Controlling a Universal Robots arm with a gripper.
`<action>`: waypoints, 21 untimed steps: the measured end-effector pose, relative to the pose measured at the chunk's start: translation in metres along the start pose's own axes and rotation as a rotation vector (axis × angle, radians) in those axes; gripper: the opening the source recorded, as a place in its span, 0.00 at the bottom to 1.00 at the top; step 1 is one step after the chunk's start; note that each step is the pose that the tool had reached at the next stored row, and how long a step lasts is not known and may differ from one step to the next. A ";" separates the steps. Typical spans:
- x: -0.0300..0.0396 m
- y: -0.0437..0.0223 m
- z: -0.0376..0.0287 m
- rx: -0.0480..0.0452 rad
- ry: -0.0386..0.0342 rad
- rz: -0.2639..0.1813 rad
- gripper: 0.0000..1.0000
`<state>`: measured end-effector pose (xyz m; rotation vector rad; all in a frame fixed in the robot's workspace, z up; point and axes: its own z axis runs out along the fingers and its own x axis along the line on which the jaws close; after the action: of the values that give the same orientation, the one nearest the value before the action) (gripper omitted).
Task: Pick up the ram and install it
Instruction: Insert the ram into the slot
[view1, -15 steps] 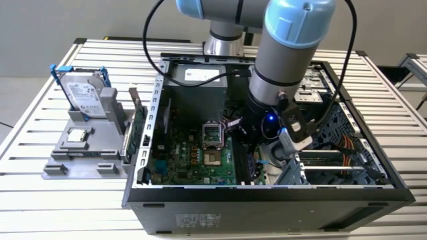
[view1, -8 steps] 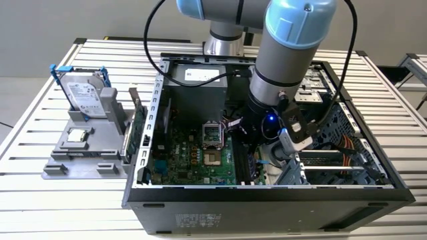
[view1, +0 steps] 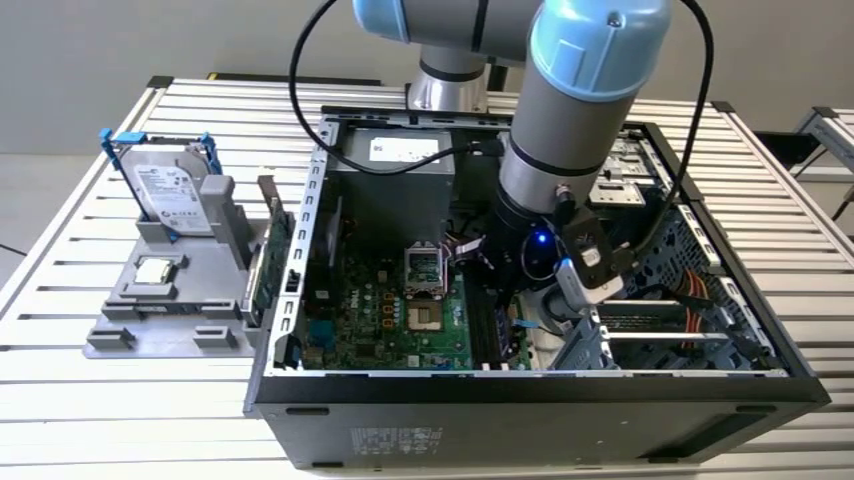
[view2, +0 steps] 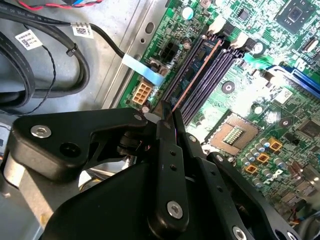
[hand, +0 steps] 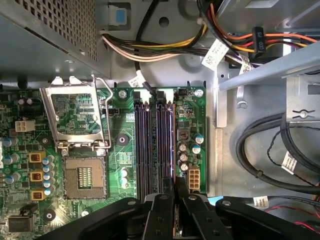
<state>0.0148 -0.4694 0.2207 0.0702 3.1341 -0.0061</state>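
— Slatted metal table (view1: 80, 400) across the frame; open computer case (view1: 534, 400) at centre and toward the exterior view's right.

— And over it?

— Grey-and-blue robot arm (view1: 574, 120) reaching down from upper centre into the case, above the green motherboard (view1: 387, 310).

— Tool?

— Black gripper (hand: 174, 186) drawn narrow, pinching the ram (hand: 172, 145) by its upper edge in both wrist views.

— Where exactly?

— Standing on edge in the outermost black slot, beside the small white connector (hand: 193, 176), near the empty processor socket (hand: 85, 181). Whether fully seated, impossible to tell.
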 end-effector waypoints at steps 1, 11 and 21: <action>-0.0001 0.0000 0.0002 0.0000 0.0000 0.000 0.00; -0.0003 -0.0001 0.0009 -0.0001 0.0000 0.001 0.00; -0.0003 -0.0024 0.0011 -0.0002 -0.0001 -0.008 0.00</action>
<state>0.0150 -0.4719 0.2196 0.0580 3.1343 -0.0058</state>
